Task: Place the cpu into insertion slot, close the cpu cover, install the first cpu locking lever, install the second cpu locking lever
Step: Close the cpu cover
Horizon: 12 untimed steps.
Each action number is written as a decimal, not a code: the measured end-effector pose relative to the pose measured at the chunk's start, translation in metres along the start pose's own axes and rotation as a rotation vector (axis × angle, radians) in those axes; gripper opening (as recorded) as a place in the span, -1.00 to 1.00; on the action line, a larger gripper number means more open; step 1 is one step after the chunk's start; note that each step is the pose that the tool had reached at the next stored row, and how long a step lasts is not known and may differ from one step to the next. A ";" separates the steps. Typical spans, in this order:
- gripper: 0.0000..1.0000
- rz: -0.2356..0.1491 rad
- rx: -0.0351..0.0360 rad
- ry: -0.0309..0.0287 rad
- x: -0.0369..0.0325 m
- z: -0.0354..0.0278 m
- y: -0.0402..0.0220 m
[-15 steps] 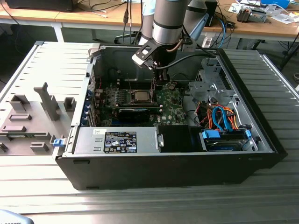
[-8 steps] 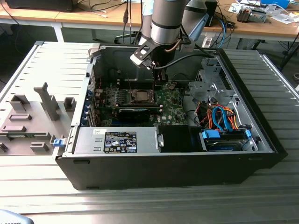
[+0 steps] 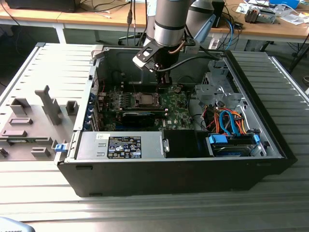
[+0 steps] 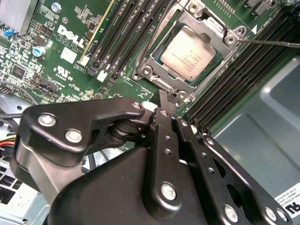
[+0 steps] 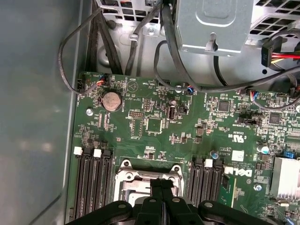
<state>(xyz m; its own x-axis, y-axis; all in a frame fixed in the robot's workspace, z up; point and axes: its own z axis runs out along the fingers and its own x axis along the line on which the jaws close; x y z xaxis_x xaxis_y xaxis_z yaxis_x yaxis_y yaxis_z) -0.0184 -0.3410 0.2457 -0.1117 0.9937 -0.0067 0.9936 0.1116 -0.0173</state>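
With the cpu (image 4: 188,54) seated under the cpu cover (image 4: 212,24), the empty pincer (image 4: 164,99), tips together, is judged best pressed on the locking lever (image 4: 267,43) alone.

Half of the insertion slot (image 5: 129,180) behind the pincer (image 5: 162,182), pincer body off-frame.

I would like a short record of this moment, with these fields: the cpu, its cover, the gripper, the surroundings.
cpu: the cpu lies in the insertion slot, metal face up
cover: the cpu cover lies flat, framing the chip
gripper: the gripper is shut, holds nothing, hovers beside the cover's edge
surroundings: green motherboard inside an open computer case
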 end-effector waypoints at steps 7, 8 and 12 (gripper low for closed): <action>-0.79 0.000 0.0000 0.0000 0.0004 0.0004 -0.0037; -0.79 0.000 0.0000 -0.0001 0.0005 0.0005 -0.0042; -0.79 0.000 0.0000 -0.0001 0.0007 0.0008 -0.0059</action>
<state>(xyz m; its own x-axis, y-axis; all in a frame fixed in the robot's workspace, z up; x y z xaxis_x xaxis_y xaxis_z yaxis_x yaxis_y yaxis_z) -0.0243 -0.3410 0.2450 -0.1117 0.9937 -0.0068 0.9936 0.1116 -0.0173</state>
